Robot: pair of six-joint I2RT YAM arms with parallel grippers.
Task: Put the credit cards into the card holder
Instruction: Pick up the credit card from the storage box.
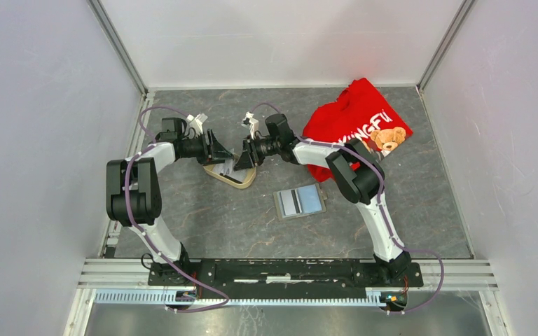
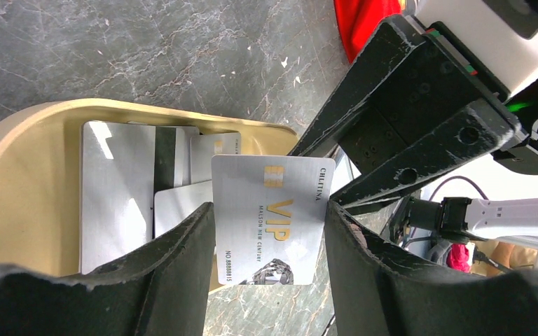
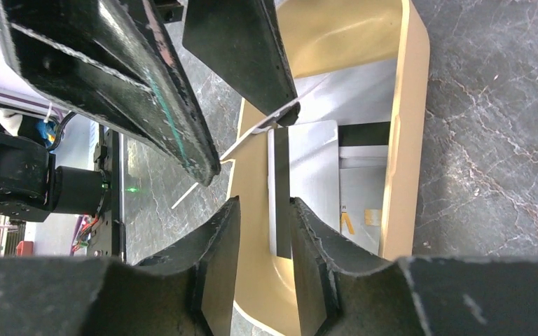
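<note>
Holding a VIP card (image 2: 270,231) in my left end effector (image 2: 270,210): jaws set wide, one finger on each of two opposite card edges, printed face toward the left wrist camera

Right end effector (image 3: 265,203): partly open, clear gap between the fingers, nothing in it. It faces the left one head-on, tips just beside the free edge of the VIP card. Can't tell whether they touch it. From the right wrist the card shows edge-on, as a thin pale slanted line spanning the left fingers just beyond my right fingertips

Both end effectors meet over the beige oval tray (image 2: 21,182). The held card hangs above the tray's rim, partly over the tabletop (image 1: 203,217)

Other credit cards (image 2: 115,189) lie flat in the tray, overlapping: a large silvery one with a dark stripe, a smaller pale one on top of it near the held card, and another with gold print toward the far rim

Card holder (image 1: 300,201): flat on the tabletop and unfolded, showing a dark stripe and a pale shiny pocket. It sits to the right of the tray and closer to my bases, well apart from both end effectors, with a silvery dark-striped card visible in its left side

Red shirt (image 1: 354,122) with a bear print is crumpled at the far right, behind my right arm
</note>
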